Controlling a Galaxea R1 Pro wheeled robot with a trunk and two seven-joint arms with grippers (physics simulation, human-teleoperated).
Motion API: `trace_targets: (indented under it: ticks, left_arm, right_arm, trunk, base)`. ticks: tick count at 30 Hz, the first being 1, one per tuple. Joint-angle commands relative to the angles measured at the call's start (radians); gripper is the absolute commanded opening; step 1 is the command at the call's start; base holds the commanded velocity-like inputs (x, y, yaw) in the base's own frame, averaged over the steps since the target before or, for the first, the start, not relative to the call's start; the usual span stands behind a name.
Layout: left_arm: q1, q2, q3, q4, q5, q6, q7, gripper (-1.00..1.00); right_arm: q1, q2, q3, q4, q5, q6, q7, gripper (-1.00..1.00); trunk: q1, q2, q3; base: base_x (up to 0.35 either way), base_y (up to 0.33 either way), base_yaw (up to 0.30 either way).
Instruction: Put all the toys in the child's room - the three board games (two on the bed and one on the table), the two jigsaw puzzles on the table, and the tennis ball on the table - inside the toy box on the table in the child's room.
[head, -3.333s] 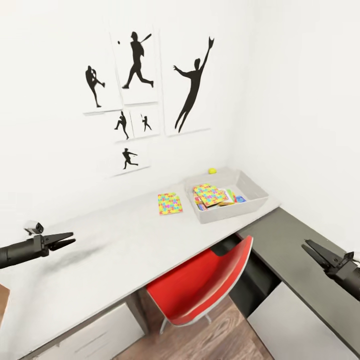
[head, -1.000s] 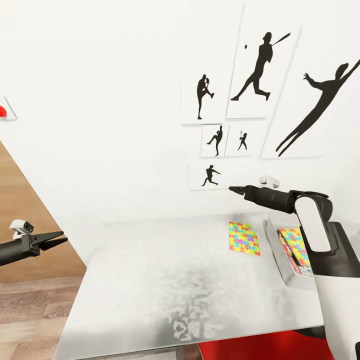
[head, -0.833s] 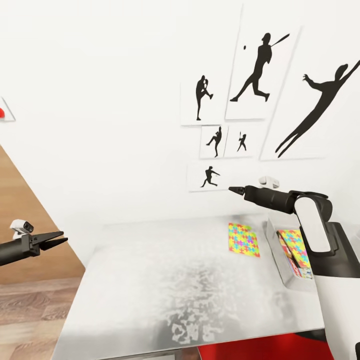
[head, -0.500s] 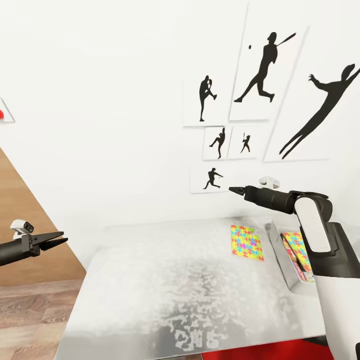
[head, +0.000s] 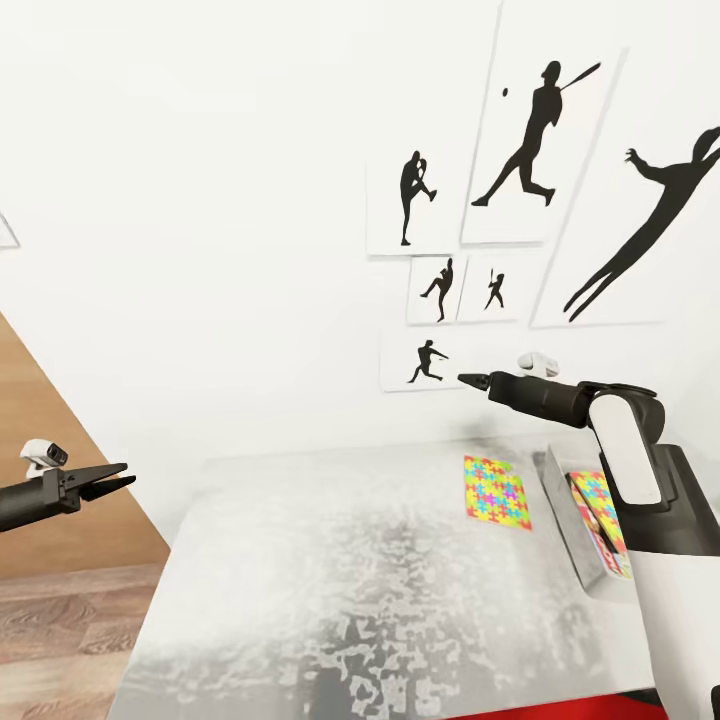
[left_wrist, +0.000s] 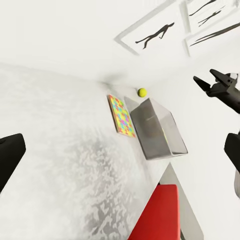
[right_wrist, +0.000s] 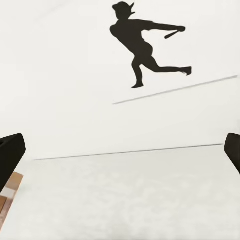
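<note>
- Right now the right hand (head: 468, 379) hangs above the bench (head: 330, 560), fingers wide open, grasping nothing, pointing away from the toy box (head: 572, 520).
- 1 jigsaw puzzle (head: 496, 491) lies flat on the bench just below and slightly right of that hand, just beside the toy box; its long axis runs away from the robot.
- The other jigsaw puzzle (head: 600, 500) sits inside the toy box.
- Tennis ball (left_wrist: 142, 92) rests on the bench at the box's far corner, near the wall.
- Left hand (head: 112, 480) is off the bench's left end, open and empty, well apart from everything.
- Judgement: right arm is nearer; the loose puzzle needs a downward reach.
</note>
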Motion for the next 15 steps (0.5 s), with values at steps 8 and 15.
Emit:
trace_targets:
  ticks: [8,15]
  left_arm:
    - [-0.002,0.001,-0.005,0.001,0.007,0.010,-0.001,1.00]
    - [-0.002,0.001,-0.004,0.001,0.007,0.010,-0.001,1.00]
  right_arm:
    - [-0.001,0.007,0.006,0.030,0.008,0.004,-0.012,1.00]
    - [-0.007,0.011,0.007,0.130,0.009,0.004,-0.058,1.00]
  trunk:
    - [0.001,-0.002,-0.002]
    - [0.001,-0.002,-0.002]
  base:
    - [0.000,0.000,0.000]
    - [0.000,0.000,0.000]
